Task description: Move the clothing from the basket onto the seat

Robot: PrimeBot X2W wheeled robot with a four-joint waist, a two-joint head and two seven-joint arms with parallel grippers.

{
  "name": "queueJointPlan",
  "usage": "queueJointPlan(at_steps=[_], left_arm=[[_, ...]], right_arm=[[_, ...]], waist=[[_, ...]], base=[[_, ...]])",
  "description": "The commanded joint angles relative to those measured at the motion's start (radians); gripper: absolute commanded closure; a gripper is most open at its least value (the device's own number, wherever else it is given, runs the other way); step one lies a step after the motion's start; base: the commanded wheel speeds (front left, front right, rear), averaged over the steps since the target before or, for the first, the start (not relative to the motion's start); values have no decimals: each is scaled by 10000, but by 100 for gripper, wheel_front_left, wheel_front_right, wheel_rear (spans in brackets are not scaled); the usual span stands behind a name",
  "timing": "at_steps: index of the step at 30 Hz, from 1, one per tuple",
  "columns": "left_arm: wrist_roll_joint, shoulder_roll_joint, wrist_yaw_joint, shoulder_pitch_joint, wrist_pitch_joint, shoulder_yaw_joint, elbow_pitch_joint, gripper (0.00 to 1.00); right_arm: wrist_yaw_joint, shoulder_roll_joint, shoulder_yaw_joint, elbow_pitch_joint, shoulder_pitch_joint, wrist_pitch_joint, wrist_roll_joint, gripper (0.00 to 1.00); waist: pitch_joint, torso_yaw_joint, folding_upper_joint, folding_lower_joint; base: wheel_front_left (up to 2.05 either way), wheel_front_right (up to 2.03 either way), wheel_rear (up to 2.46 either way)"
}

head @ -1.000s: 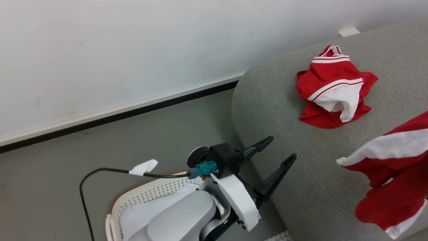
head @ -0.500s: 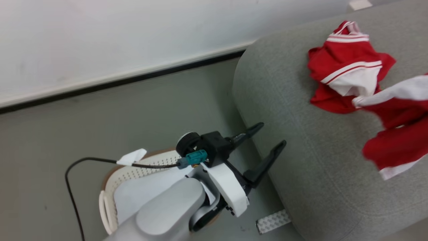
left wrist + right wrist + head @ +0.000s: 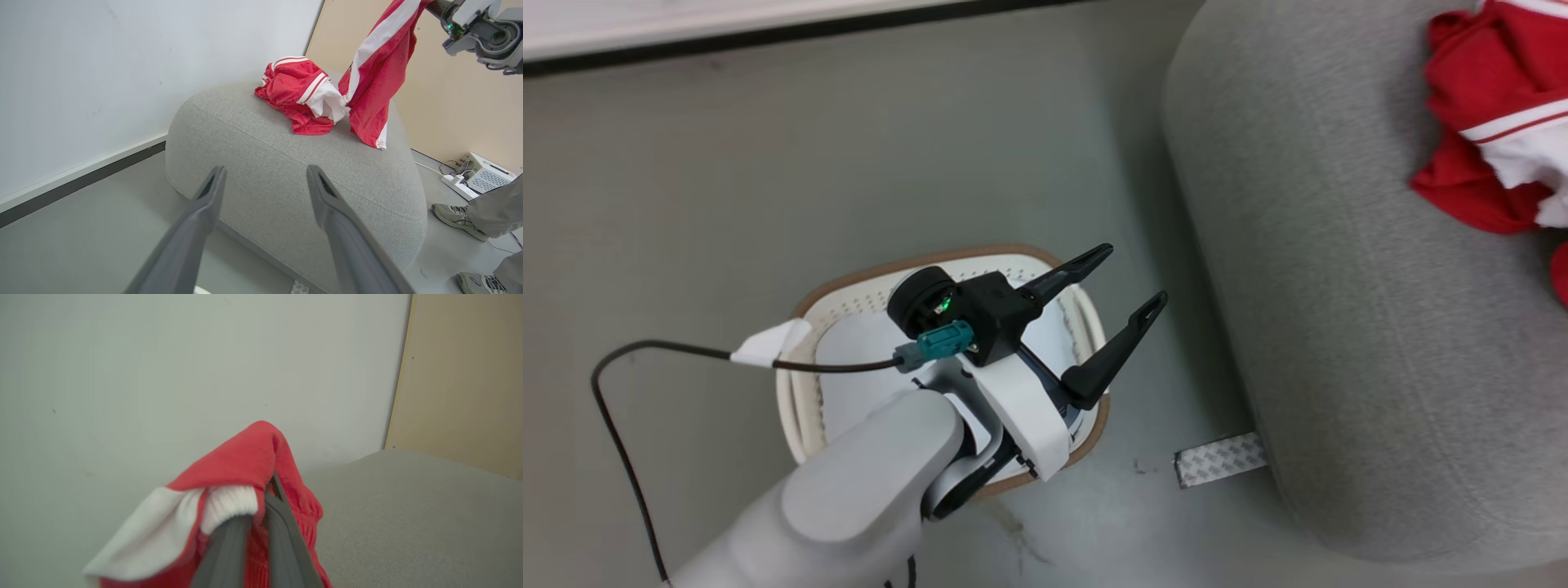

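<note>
Right gripper [image 3: 265, 494] clamped on red garment [image 3: 378, 77] over sofa [image 3: 286, 163], likely to drop it; left gripper [image 3: 1134, 273] spread, empty, above basket [image 3: 866, 298].

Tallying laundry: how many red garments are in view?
2. A crumpled garment lies on the seat; another garment hangs from the right hand. The left arm hides part of the basket.
</note>
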Motion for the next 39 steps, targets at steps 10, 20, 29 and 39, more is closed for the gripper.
queueJointPlan(at_steps=[10,20,29,39], left_arm=[[-6,166,111,-67,-78,118,-182,0],[-309,-154,75,318,-310,135,229,0],[-738,-477,160,1300,-496,409,895,0],[-982,-327,591,2628,-540,1603,583,0]], right_arm=[[-21,-41,1932,2540,-434,2207,-1135,100],[-21,-616,3639,2749,-406,3972,-1140,0],[-21,-1734,5398,1412,509,5675,-880,0],[-22,-2912,5586,-1759,1653,5993,-259,0]], waist=[[458,542,0,-3],[-417,567,0,-3],[-2593,704,0,-3],[-4323,1492,0,-3]], base=[[0,0,0],[0,0,0],[0,0,0],[0,0,0]])
